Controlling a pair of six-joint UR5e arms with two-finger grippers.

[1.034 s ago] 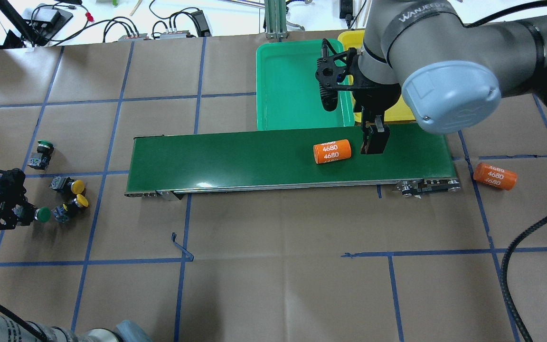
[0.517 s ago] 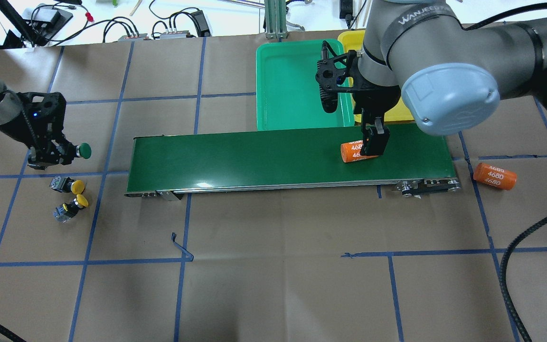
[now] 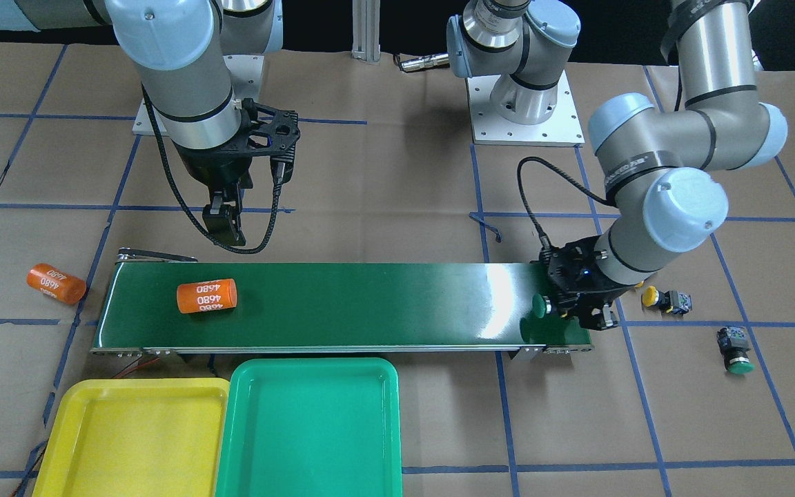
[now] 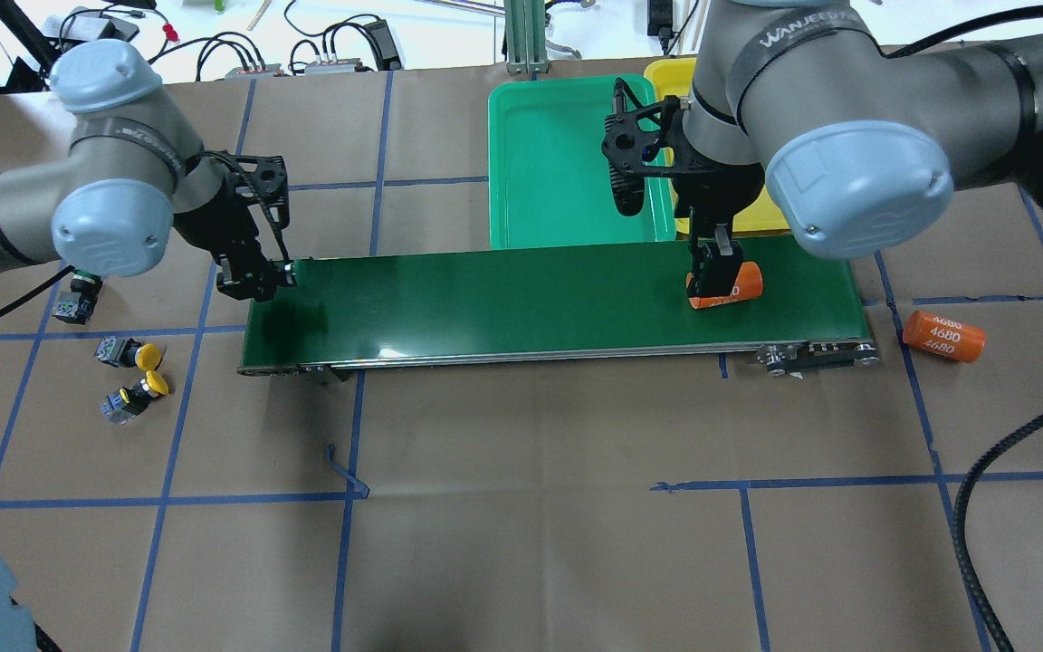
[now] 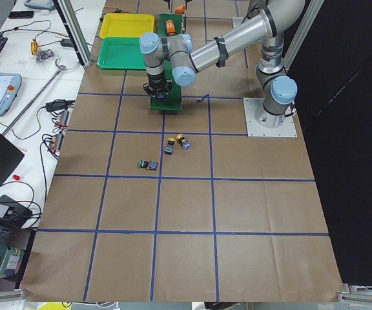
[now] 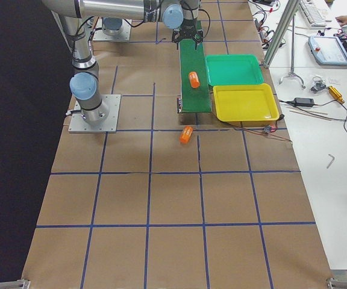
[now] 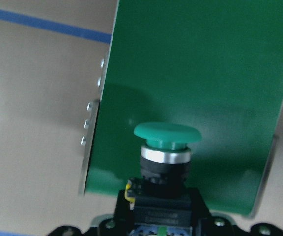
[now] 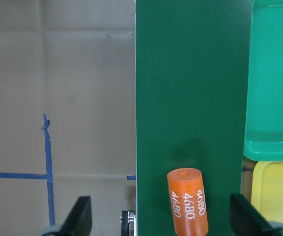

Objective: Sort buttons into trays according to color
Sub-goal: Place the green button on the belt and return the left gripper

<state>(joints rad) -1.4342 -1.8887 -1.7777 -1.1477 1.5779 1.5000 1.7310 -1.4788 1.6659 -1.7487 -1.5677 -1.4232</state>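
My left gripper [image 4: 259,276] is shut on a green button [image 7: 167,142] and holds it over the left end of the dark green conveyor belt [image 4: 503,299]; its cap also shows in the front view [image 3: 541,305]. A second green button [image 3: 735,345] and two yellow buttons [image 4: 128,351] [image 4: 134,396] lie on the table left of the belt. The green tray [image 4: 558,163] and the yellow tray [image 3: 135,435] sit side by side beyond the belt's right half. My right gripper [image 4: 713,272] is open above the belt's right part, its fingers [image 8: 80,216] spread wide.
An orange "4680" cylinder [image 4: 739,282] lies on the belt right under my right gripper, between its fingers in the right wrist view [image 8: 186,199]. Another orange cylinder [image 4: 942,335] lies on the table past the belt's right end. Cables and boxes line the far table edge.
My left gripper has carried the green button from the table at the far left up and rightward to the belt's left end. The orange cylinder has moved right along the belt, under my right gripper.
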